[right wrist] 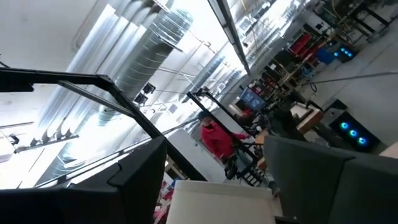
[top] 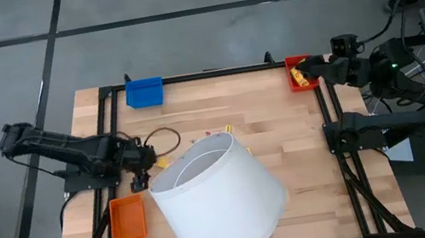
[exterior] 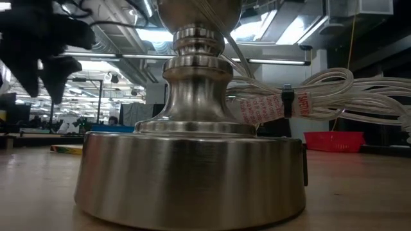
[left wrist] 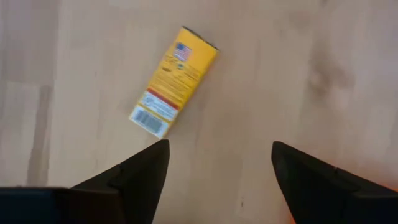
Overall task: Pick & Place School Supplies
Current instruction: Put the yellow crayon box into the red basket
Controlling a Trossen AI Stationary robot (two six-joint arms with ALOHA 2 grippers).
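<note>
Over the bench's left side, beside the big white shade (top: 219,197), the left claw (top: 143,159) hangs with jaws spread wide and nothing between them. Wrist view: a yellow box (left wrist: 173,81) with a small flag print and a barcode label lies flat on bare wood, just ahead of the two fingertips (left wrist: 151,163), not touching either, slanted to the line across the jaws. Judgement: step in hand is the approach to pick this box. To do it well, turn the wrist so the fingers close across the box's narrow width, centre the box between them, come straight down until the tips nearly meet the wood, then close; a slanted bite would likely spin it out. Orange tray (top: 128,219) sits near, toward the front edge; blue tray (top: 144,92) at the far edge. A dark cable loops just beside the claw; keep clear of it. Right claw (top: 313,69) waits at the far right corner over the red tray (top: 293,63), which already shows something yellow inside; its fingers stand well apart in the wrist view, holding nothing. Low view is mostly blocked by a metal lamp base (exterior: 191,173).
</note>
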